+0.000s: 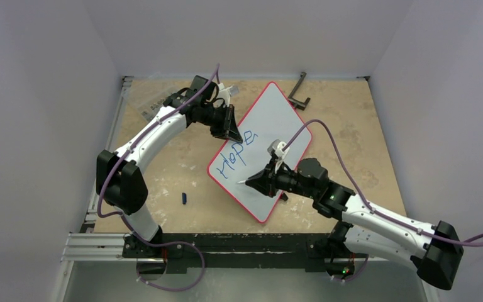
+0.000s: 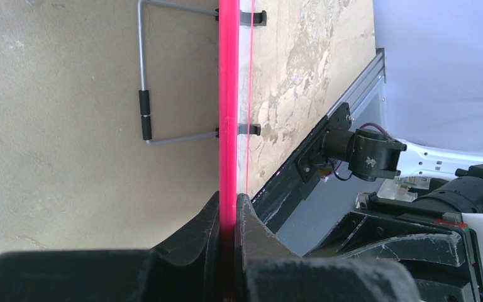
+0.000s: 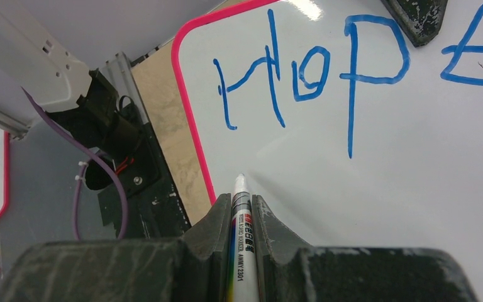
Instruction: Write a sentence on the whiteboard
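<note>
gripping a marker (image 3: 239,192), right pincer (image 3: 241,204) faces the whiteboard (image 3: 402,189); sentence (image 3: 350,94) reads "hope".

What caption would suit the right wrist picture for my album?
Right pincer grips a marker near the blue "Hope" lettering on the red-rimmed whiteboard.

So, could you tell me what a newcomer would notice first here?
The whiteboard sits askew mid-table, with blue lettering reading "Hope" along its left edge. The right hand grips a marker pointed at the board; the left hand pinches its red rim at the far side.
</note>
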Motion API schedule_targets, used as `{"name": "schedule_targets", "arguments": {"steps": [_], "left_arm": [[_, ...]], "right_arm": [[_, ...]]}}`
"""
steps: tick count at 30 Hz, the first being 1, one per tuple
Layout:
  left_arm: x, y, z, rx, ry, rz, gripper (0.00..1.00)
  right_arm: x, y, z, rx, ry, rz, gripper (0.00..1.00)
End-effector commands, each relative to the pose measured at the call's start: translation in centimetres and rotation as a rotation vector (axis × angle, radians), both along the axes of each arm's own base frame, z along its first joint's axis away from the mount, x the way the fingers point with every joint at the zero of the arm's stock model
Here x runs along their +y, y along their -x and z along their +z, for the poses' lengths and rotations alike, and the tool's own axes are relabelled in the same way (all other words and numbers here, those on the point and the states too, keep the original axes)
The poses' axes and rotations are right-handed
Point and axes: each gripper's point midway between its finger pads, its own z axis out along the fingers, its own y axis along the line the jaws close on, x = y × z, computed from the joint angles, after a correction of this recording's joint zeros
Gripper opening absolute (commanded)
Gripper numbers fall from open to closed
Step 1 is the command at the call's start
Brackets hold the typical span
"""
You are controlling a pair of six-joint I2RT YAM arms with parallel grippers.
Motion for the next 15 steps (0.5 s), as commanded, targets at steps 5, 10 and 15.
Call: {"name": "schedule_targets", "arguments": {"steps": [5, 10, 15], "left_arm": [[1.0, -1.3, 1.9, -0.112, -0.034, 0.045, 0.0], [1.0, -1.3, 2.0, -0.116, -0.034, 0.045, 0.0], [1.1, -1.2, 2.1, -0.118, -0.032, 0.045, 0.0]], "right_arm": [[1.0, -0.5, 1.6, -0.036, -0.043, 0.001, 0.0], [1.4, -0.7, 1.2, -0.028, -0.036, 0.003, 0.0], [1.5, -1.0, 0.7, -0.019, -0.02, -0.011, 0.0]]}}
